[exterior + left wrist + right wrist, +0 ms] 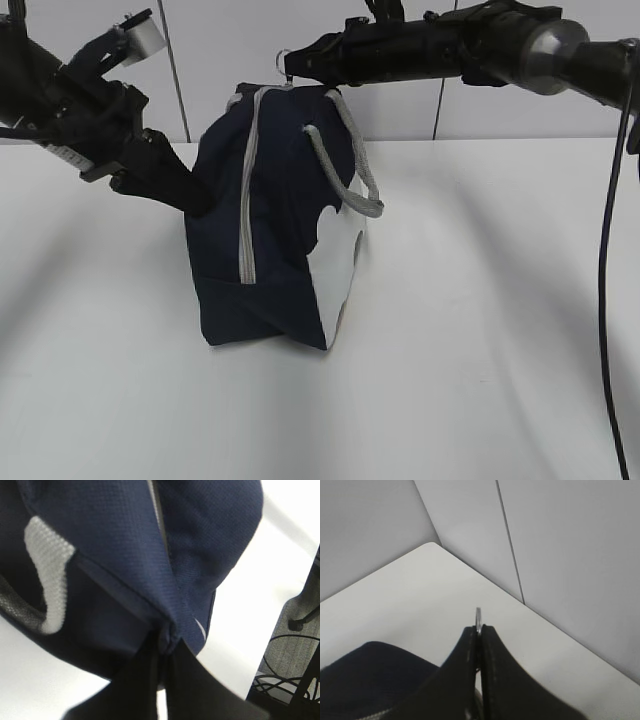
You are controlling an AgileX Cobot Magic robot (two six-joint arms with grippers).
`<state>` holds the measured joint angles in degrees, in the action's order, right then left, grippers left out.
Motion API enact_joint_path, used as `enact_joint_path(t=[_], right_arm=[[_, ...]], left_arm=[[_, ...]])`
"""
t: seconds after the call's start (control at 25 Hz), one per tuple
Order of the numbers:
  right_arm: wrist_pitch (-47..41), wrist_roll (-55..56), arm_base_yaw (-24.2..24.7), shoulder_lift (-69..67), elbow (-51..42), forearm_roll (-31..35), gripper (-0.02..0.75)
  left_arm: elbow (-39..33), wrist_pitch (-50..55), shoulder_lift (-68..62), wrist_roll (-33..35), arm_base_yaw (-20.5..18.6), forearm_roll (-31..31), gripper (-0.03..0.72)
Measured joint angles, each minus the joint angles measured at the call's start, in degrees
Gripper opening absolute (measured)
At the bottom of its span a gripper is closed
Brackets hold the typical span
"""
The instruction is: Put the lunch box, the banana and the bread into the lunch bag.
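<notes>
- Centrally on the white worktop [480, 380] stands the lunch bag [275, 230], a boxy navy shape whose white side panel [338, 275] faces about 4 o'clock in the exterior view.
- A grey zipper [247, 190] runs from the bag's top down its near face, ending at about 6 o'clock above the bottom fold; it looks closed along the length that shows.
- One grey strap handle [352, 160] loops over the bag's upper right side, at about 2 o'clock from the bag's middle.
- The left gripper [195, 205] comes in from 10 o'clock and meets the bag's left flank; in the left wrist view its fingers [190, 685] are pressed together on a pinch of navy fabric [167, 640] at a seam.
- The right gripper [290, 66] reaches across from 2 o'clock to the bag's top edge, at 12 o'clock on the bag.
- In the right wrist view its fingers [492, 680] are shut tight on a thin metal ring pull [478, 616], which sticks up between the tips.
- Navy fabric of the bag fills the 7 o'clock corner of that view, with the worktop and grey wall panels [570, 555] beyond.
- The lunch box, banana and bread are not visible in any view.
</notes>
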<state>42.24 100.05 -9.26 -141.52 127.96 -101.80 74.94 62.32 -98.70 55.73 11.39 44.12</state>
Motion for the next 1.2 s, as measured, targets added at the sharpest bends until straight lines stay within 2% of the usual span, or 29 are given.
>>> enact_joint_path(t=[0.28, 0.4, 0.52, 0.72, 0.8, 0.92, 1.04, 1.2], right_arm=[[4.54, 2.67, 0.31, 0.0, 1.14, 0.22, -0.016], [7.96, 5.28, 0.45, 0.23, 1.26, -1.74, -0.016], [9.19, 8.06, 0.45, 1.37, 1.26, -5.18, -0.016], [9.66, 9.8, 1.08, 3.38, 1.26, -5.9, -0.016], [9.66, 10.1, 1.48, 3.74, 1.26, -5.9, -0.016], [9.66, 11.11, 1.6, 3.74, 1.26, -5.9, -0.016], [9.78, 11.33, 1.6, 3.74, 1.26, -5.9, -0.016], [9.78, 11.47, 1.7, 3.74, 1.26, -5.9, -0.016]], left_arm=[[0.0, 0.58, 0.0, 0.52, 0.0, 0.17, 0.004], [0.0, 0.46, 0.0, -1.39, 0.0, 0.29, 0.036], [0.7, 0.39, -0.06, -4.83, -0.42, 0.29, 0.128], [5.04, 1.56, 0.21, -8.26, -2.02, 0.31, 0.412], [6.62, 2.18, 0.74, -8.63, -2.9, 0.29, 0.473], [8.74, 0.8, 1.63, -11.97, -3.9, 0.29, 0.502], [9.61, -6.45, 1.74, -17.95, -4.19, 1.25, 0.508], [10.09, -14.84, 0.24, -19.37, -4.38, 8.19, 0.508]])
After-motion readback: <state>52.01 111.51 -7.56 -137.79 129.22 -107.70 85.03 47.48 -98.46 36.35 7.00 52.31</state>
